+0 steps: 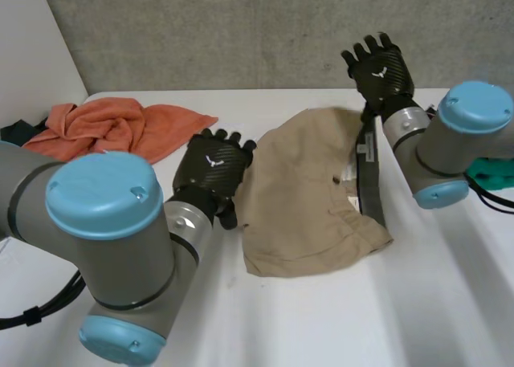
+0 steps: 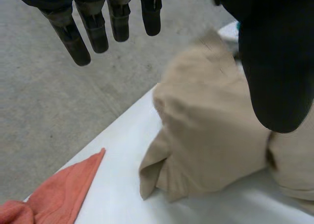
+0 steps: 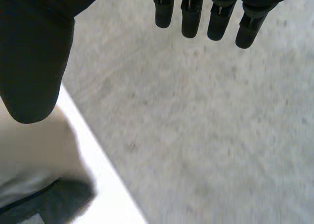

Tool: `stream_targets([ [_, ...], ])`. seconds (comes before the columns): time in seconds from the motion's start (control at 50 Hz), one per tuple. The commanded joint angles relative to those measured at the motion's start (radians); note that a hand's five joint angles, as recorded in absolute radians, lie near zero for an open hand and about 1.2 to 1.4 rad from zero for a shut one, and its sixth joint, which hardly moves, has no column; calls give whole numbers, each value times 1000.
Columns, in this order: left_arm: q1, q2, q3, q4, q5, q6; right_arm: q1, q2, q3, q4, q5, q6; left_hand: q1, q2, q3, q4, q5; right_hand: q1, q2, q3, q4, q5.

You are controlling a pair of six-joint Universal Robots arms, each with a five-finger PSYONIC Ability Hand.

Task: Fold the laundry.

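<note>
At the middle of the white surface (image 1: pixel 450 303) a beige garment (image 1: pixel 313 198) lies crumpled, with a dark strap (image 1: pixel 369 182) along its right side. Left robot hand (image 1: pixel 213 168) just beside the garment's left edge, fingers straight, holding nothing. Right robot hand (image 1: pixel 381 70) near its far edge, fingers extended, empty. Orange cloth (image 1: pixel 112 126) at far left.

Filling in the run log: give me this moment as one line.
grasp: none | left hand: open, beside tan garment | right hand: open, at its far edge | orange cloth: bunched, far left corner
</note>
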Motion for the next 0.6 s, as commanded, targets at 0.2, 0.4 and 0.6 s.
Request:
stream_targets([
  [0.2,159,96,-69,-107,123,-94,-12,-450,392,649,-4,-43,-18,-39,-38,-32,-46,102,113,112,109,98],
  [0.4,196,110,-148,-216,194,-197,53,-369,587,521,-70,-106,71,50,51,57,43,296,308,306,303,292],
  [0.6,210,118,-194,-198,197,-218,89,-201,595,217,74,-145,68,47,48,54,40,820,832,830,828,817],
])
